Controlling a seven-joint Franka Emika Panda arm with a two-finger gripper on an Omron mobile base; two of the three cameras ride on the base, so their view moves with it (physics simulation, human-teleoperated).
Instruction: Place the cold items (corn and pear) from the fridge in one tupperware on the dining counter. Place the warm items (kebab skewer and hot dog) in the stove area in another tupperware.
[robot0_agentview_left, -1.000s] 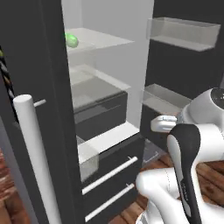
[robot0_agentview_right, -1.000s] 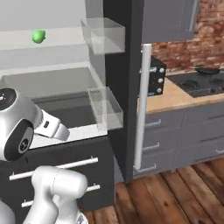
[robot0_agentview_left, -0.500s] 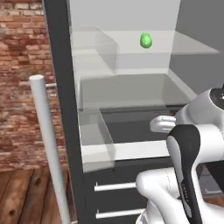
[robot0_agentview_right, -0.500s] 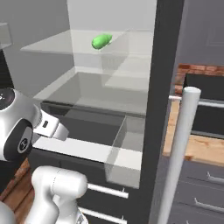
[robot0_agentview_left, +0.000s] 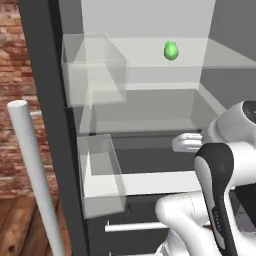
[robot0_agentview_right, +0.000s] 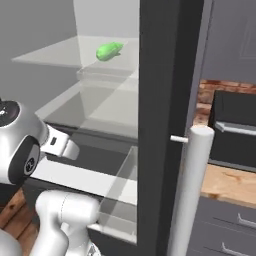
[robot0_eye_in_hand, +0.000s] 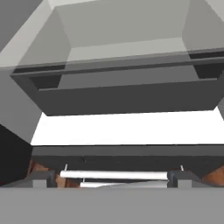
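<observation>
On fridge (robot0_agentview_left: 45, 100) shelf, corn (robot0_agentview_left: 171, 50) blurred

The base has swung around to face the open fridge (robot0_agentview_left: 150, 107), the corn (robot0_agentview_left: 171, 50) now nearer centre.

We see even, soft rendered light; the fridge (robot0_agentview_left: 150, 30) interior is bright, shadows faint, edges slightly soft.

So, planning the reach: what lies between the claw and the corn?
In the left base view, the corn lies on the upper glass shelf; another glass shelf sits between it and the lower arm.
</observation>
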